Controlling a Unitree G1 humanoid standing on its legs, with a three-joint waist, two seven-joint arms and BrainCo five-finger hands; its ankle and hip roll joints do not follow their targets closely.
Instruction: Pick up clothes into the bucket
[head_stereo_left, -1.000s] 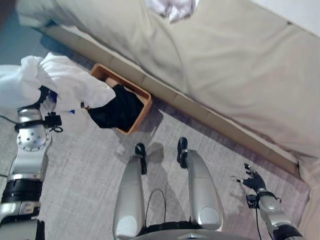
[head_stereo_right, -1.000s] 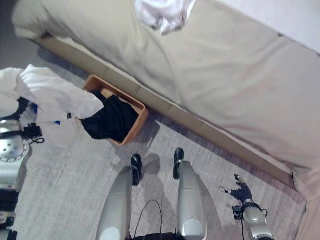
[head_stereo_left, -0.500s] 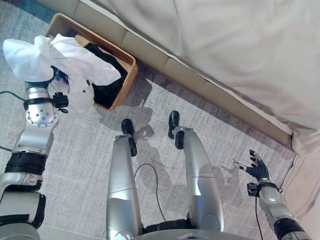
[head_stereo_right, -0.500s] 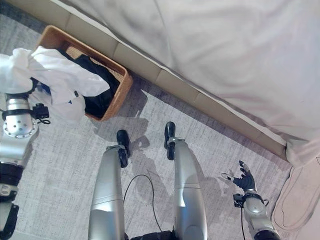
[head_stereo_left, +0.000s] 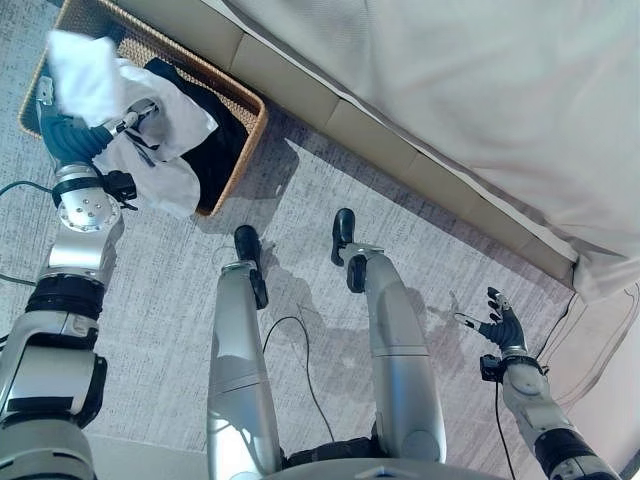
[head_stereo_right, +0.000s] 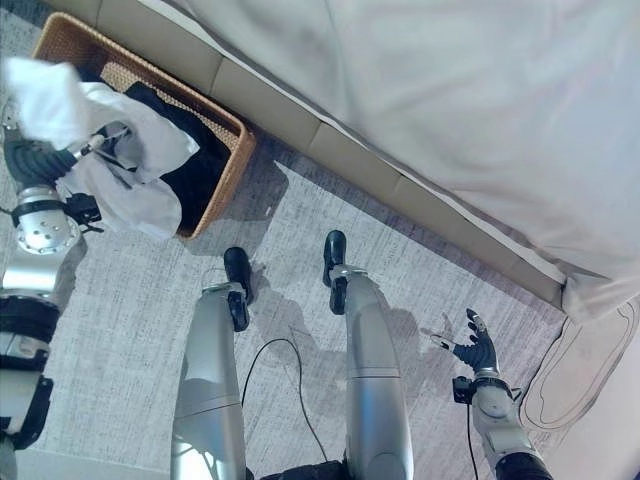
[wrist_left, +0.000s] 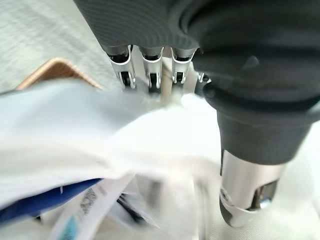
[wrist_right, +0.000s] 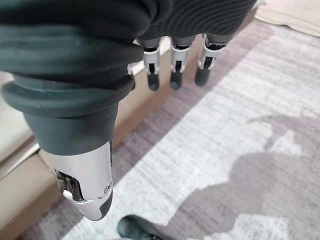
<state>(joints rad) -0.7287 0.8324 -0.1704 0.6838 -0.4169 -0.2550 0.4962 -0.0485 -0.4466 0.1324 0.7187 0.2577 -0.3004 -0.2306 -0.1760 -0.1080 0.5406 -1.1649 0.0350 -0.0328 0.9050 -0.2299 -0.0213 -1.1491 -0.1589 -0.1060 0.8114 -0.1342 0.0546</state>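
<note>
A woven brown basket (head_stereo_left: 252, 118) stands on the rug against the bed base, with a black garment (head_stereo_left: 220, 140) inside. My left hand (head_stereo_left: 72, 137) is over the basket's near side. A white garment (head_stereo_left: 165, 150) lies draped over that hand, and its lower part hangs into the basket and over the rim. In the left wrist view the fingers (wrist_left: 150, 62) run straight into the white cloth (wrist_left: 75, 130) and the thumb sticks out free. My right hand (head_stereo_right: 474, 351) hangs open and empty low at the right, fingers (wrist_right: 174, 75) spread above the rug.
A bed under a beige cover (head_stereo_left: 450, 90) fills the top and right, its tan base (head_stereo_left: 360, 135) running diagonally. Grey rug (head_stereo_left: 160, 290) covers the floor. A cream mat (head_stereo_right: 580, 370) lies at the far right.
The camera has tilted down. My left hand has moved over the basket, its fingers have straightened, and the white garment now hangs down into it. The right hand is unchanged.
</note>
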